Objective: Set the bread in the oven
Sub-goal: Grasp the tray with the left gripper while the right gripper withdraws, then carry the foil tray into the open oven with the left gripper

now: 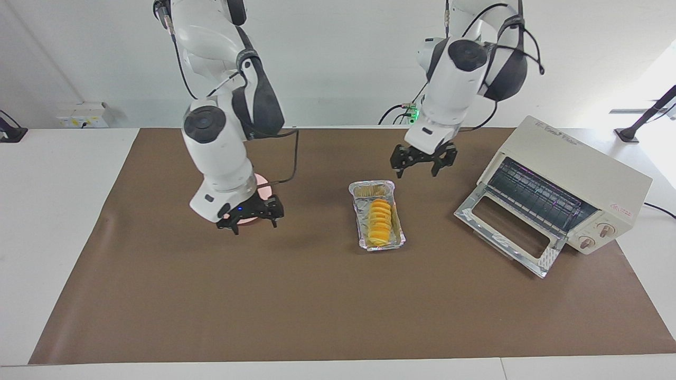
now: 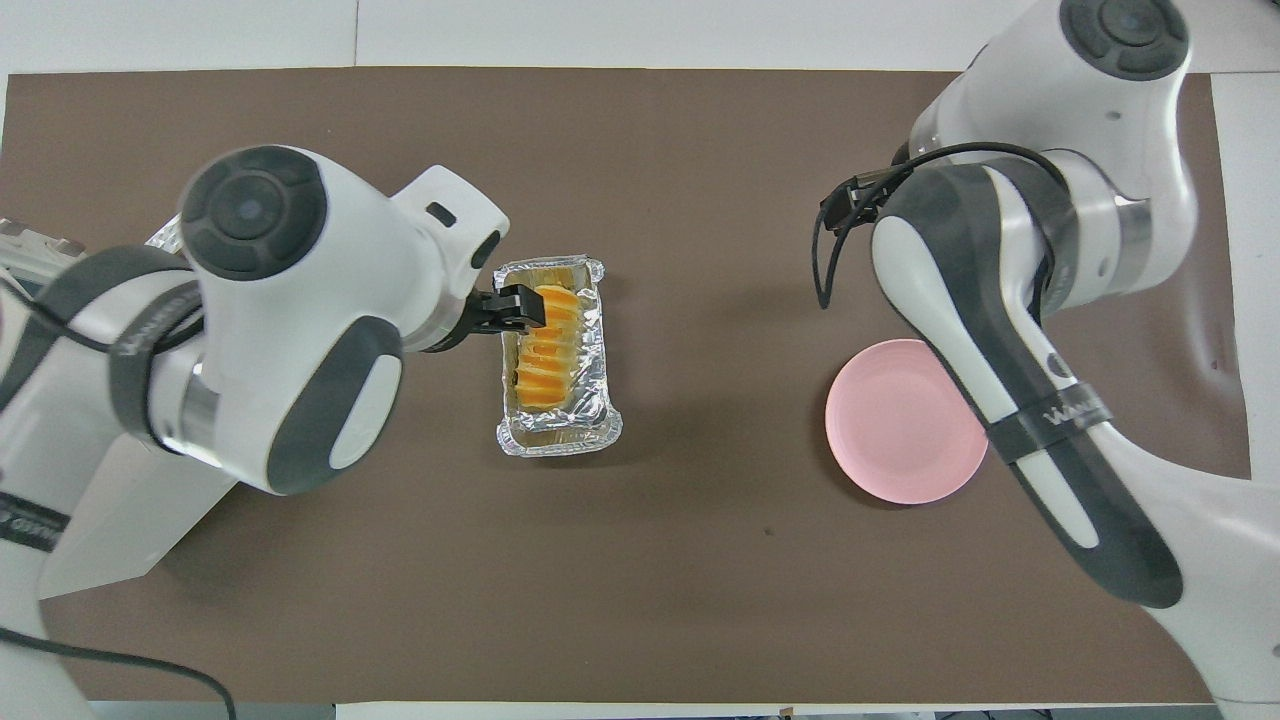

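Lying in foil tray (image 1: 364,238): bread (image 1: 379,221) | left gripper (image 1: 423,161) above, right gripper (image 1: 248,214) over plate (image 2: 900,420) | jaws released

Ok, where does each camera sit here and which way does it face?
Facing view: high across the table, facing the robots; both arms show, left tool raised by the foil tray, right tool over the plate.
Overhead view: high above the robots' end, looking steeply down; both arms' wrists show.
Shared: bread in the tray, seen half a turn apart.

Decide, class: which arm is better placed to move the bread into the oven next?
Probably left: its open end effector hangs between the bread and the open oven; the right end effector hangs over the pink plate.
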You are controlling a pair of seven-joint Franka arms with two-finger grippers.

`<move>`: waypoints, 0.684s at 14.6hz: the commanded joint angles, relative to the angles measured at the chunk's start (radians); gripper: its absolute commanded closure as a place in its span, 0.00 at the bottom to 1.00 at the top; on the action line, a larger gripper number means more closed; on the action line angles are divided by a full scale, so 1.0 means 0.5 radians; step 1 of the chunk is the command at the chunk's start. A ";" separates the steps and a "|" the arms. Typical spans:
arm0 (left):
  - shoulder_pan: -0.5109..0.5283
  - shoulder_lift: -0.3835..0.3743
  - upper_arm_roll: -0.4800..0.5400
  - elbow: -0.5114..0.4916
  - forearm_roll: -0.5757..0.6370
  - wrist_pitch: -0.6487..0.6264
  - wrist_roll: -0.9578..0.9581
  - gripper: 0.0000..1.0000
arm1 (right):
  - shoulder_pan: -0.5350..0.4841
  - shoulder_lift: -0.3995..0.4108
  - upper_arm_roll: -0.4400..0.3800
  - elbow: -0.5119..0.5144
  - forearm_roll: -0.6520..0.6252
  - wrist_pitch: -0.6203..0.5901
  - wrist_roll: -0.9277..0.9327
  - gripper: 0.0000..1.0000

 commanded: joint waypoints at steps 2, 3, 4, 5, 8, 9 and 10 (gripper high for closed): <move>-0.172 0.219 0.030 -0.019 -0.024 0.225 -0.130 0.00 | -0.189 -0.176 0.028 -0.087 0.000 -0.158 -0.301 0.00; -0.179 0.247 0.030 -0.026 -0.024 0.277 -0.152 0.00 | -0.220 -0.213 0.028 -0.084 0.000 -0.222 -0.362 0.00; -0.234 0.332 0.033 -0.005 -0.024 0.329 -0.188 0.00 | -0.238 -0.252 0.025 -0.087 0.000 -0.280 -0.387 0.00; -0.283 0.412 0.033 0.008 -0.024 0.387 -0.274 0.00 | -0.263 -0.311 0.025 -0.087 -0.006 -0.375 -0.391 0.00; -0.335 0.486 0.030 -0.007 -0.024 0.437 -0.473 0.21 | -0.309 -0.501 0.025 -0.109 -0.070 -0.666 -0.412 0.00; -0.335 0.508 0.030 -0.013 -0.024 0.434 -0.495 0.33 | -0.309 -0.586 0.025 -0.163 -0.092 -0.728 -0.406 0.00; -0.338 0.508 0.030 -0.038 -0.024 0.431 -0.496 0.41 | -0.312 -0.697 0.025 -0.258 -0.104 -0.738 -0.406 0.00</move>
